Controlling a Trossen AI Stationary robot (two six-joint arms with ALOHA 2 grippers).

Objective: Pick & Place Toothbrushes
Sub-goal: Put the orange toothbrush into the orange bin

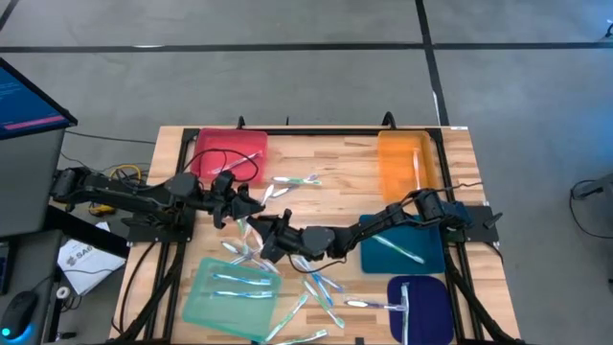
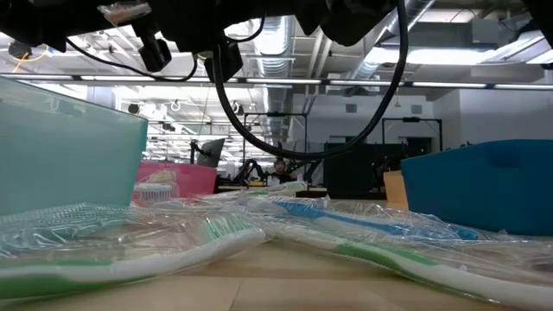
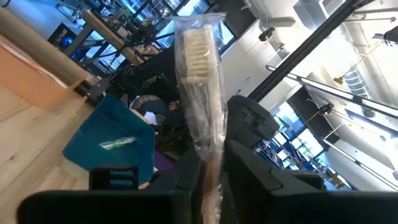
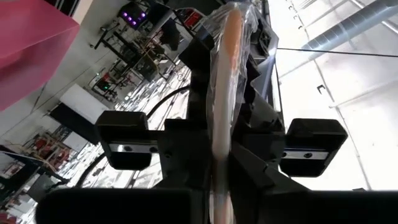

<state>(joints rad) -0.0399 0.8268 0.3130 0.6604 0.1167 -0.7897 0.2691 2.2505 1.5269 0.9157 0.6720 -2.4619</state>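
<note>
Mid-worktop (image 1: 345, 168), one wrapped toothbrush (image 3: 200, 93) bridges both grippers: left fingers (image 3: 249, 155) and right fingers (image 4: 314, 149) each pinch it, its long axis running between them.

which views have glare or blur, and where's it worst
Low view: the nearest wrapped toothbrushes are soft and the wrap glints, ceiling strip lights bright. Left wrist view: windows blown out behind the wrapped toothbrush. Right wrist view: washed-out white ceiling, the orange-handled toothbrush smeared up close. High view: even light, no strong glare on the table.
</note>
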